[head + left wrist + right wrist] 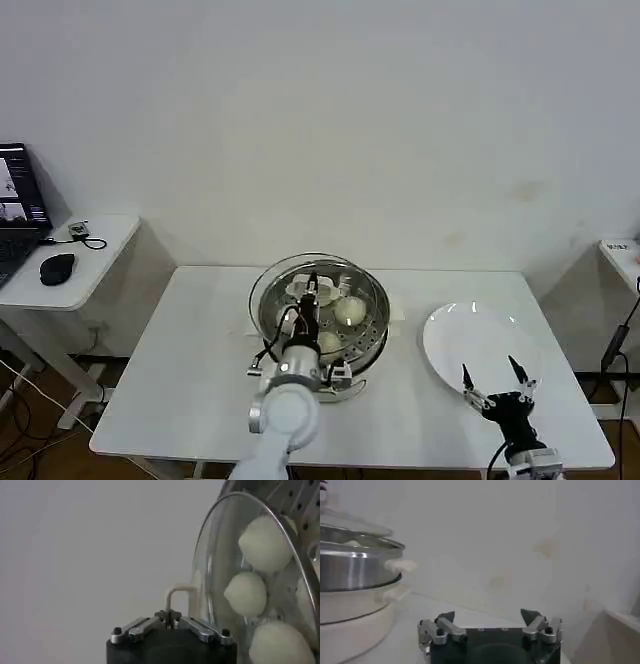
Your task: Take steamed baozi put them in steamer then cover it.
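The left gripper [312,283] is pinching the pale handle of the round clear glass cover [318,296] over the shiny steel steamer [366,345], where cream-white baozi [349,311] are sitting. At four o'clock, the right gripper [497,382] is hovering spread-fingered beside the flat white plate [470,335] on the white table [190,370], a pale wall [350,120] behind.

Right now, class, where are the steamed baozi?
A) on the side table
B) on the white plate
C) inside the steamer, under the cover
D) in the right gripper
C: the steamed baozi lie in the steamer beneath the cover; the plate is bare.
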`<state>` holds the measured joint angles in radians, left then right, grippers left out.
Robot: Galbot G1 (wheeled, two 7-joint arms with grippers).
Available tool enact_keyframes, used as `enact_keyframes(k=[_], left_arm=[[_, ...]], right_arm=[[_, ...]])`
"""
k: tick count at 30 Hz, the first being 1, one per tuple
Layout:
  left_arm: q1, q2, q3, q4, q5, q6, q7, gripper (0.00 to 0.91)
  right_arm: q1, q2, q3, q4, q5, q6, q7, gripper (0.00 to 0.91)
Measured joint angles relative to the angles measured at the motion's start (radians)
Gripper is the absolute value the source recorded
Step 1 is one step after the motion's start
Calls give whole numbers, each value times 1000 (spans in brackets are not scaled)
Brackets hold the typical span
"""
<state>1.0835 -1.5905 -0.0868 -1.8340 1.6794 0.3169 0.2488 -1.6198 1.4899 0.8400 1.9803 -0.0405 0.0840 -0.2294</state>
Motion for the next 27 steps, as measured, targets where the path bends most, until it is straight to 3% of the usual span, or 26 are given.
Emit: enact_keyframes(k=[27], left_arm=[[13,-15,25,25,12,-10,-16,0]], right_arm=[[1,5,-27,-9,-18,-1,-1,907]])
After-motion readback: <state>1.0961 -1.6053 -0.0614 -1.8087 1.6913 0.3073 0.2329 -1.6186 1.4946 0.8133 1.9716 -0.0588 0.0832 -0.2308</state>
